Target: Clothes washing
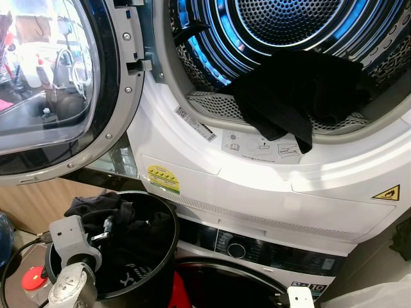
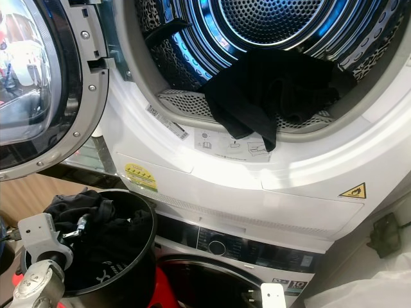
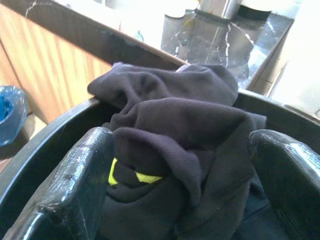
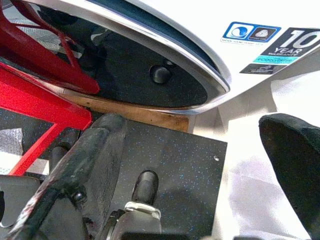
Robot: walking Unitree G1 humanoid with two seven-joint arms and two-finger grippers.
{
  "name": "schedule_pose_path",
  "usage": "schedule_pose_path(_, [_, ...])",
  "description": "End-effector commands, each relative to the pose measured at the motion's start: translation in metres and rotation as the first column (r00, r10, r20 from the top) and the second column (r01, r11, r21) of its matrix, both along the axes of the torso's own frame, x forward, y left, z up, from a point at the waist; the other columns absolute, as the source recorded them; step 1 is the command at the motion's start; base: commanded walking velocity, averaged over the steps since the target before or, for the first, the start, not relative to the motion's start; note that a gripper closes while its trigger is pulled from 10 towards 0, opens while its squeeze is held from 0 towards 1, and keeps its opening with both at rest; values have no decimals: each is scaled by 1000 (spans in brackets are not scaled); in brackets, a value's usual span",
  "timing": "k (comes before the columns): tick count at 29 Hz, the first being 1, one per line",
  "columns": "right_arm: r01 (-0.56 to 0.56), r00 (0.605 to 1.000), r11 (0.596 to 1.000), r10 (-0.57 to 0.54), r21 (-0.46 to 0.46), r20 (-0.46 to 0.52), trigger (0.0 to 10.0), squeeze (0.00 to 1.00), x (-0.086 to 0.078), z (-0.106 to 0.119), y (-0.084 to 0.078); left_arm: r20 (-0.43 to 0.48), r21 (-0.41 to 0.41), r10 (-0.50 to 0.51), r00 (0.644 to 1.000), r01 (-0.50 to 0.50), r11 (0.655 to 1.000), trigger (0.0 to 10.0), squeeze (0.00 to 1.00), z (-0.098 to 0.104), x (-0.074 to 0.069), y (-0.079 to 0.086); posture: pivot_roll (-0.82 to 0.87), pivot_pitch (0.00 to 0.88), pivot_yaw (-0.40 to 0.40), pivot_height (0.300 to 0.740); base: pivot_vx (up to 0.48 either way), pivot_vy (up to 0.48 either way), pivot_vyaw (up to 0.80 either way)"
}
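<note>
So the dryer sits stacked on top of a washing machine, and its round door is swung wide open to the left. There's a black garment lying in the drum, draped over the front lip so one corner hangs down onto the white rim.

Down at the lower left there's a black laundry bucket with more dark clothes heaped in it, some spilling over the far edge. One piece has a little yellow-green mark on it.

The left gripper is right at the bucket, and its fingers are spread wide apart on either side of the bunched dark fabric, not squeezing it.

The right gripper hangs low by the washing machine's door, over a dark speckled mat, with a red frame off to one side. Its fingers are apart too, nothing between them.
</note>
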State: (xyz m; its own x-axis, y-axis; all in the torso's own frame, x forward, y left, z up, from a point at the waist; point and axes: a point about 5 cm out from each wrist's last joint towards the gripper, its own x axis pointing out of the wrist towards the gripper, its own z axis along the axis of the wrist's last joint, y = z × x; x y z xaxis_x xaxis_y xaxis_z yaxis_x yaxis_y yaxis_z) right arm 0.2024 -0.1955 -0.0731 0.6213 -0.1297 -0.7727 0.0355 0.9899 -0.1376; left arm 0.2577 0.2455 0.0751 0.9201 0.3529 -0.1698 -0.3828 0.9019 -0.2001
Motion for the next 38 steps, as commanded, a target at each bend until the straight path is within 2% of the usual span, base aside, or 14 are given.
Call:
schedule_pose_path(1, [-9, 1000, 1000, 9, -1, -6, 10000, 0, 2, 1, 1, -30, -15, 17, 999, -17, 1000, 10000, 1000, -4, 0, 2, 169, 0, 18, 740, 0, 0, 0])
schedule_pose_path(13, [-1, 1000, 1000, 1, -1, -12, 10000, 0, -1, 0, -1, -70, -37, 22, 997, -24, 999, 10000, 1000, -8, 1, 7, 157, 0, 28, 740, 0, 0, 0])
schedule_pose_path(26, [-1, 1000, 1000, 1, -7, -12, 10000, 0, -1, 0, -4, -107, -74, 48, 993, -56, 996, 10000, 1000, -14, -2, 5, 153, 0, 28, 740, 0, 0, 0])
schedule_pose_path(32, [-6, 1000, 1000, 5, -8, -9, 10000, 0, 1, 1, -4, -114, -84, 22, 993, -32, 996, 10000, 1000, -11, 5, 7, 155, 0, 24, 740, 0, 0, 0])
schedule_pose_path(36, [-11, 1000, 1000, 11, -8, -10, 10000, 0, 1, 1, -3, -176, -120, 41, 984, -62, 991, 10000, 1000, -14, 9, 13, 151, 0, 22, 740, 0, 0, 0])
schedule_pose_path(37, [-12, 1000, 1000, 12, -9, -10, 10000, 0, 1, 1, -4, -178, -97, 24, 984, -41, 994, 10000, 0, -11, 13, 14, 148, 0, 23, 740, 0, 0, 0])
schedule_pose_path(38, [-12, 1000, 1000, 12, -10, -9, 10000, 0, 1, 1, -4, -188, -75, 14, 982, -28, 997, 10000, 0, -8, 16, 14, 147, 0, 23, 740, 0, 0, 0])
